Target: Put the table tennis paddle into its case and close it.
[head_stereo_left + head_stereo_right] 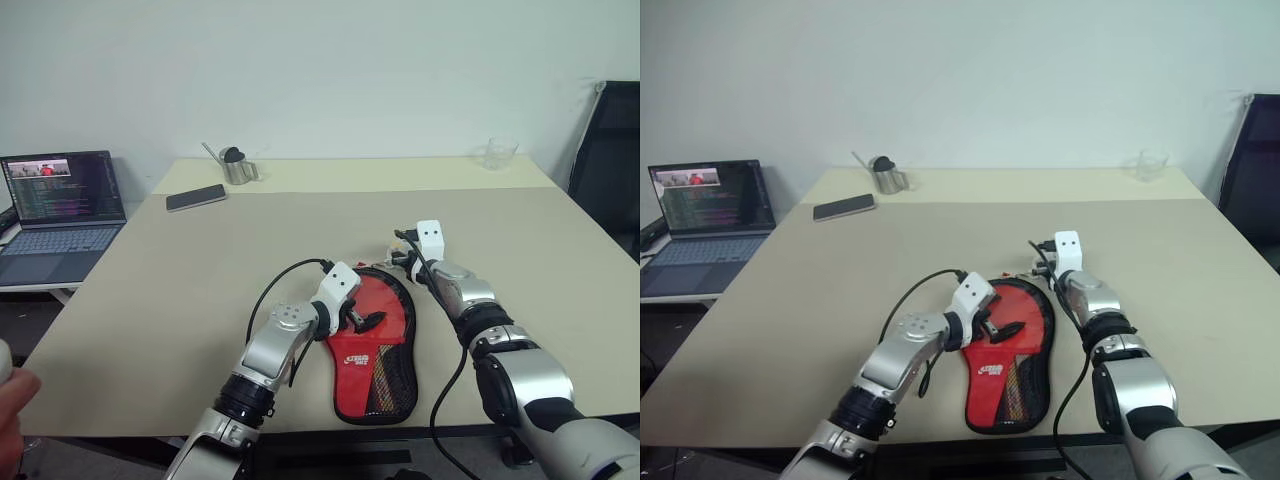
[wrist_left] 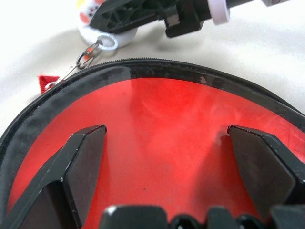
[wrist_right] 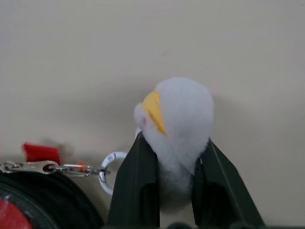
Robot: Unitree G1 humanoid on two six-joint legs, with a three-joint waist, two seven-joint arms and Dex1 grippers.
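The case lies flat near the table's front edge, red front up, with black piping and a mesh pocket at its narrow end. The paddle is hidden. My left gripper hovers open over the case's round red part, one finger to each side. At the case's far rim a zip pull links through a small clip and a metal ring to a white plush charm with a yellow patch. My right gripper is shut on that charm, just beyond the rim.
An open laptop sits on a side desk at the left. A phone and a metal cup lie at the table's far left, a glass at the far right. A black chair stands right. A person's hand shows at lower left.
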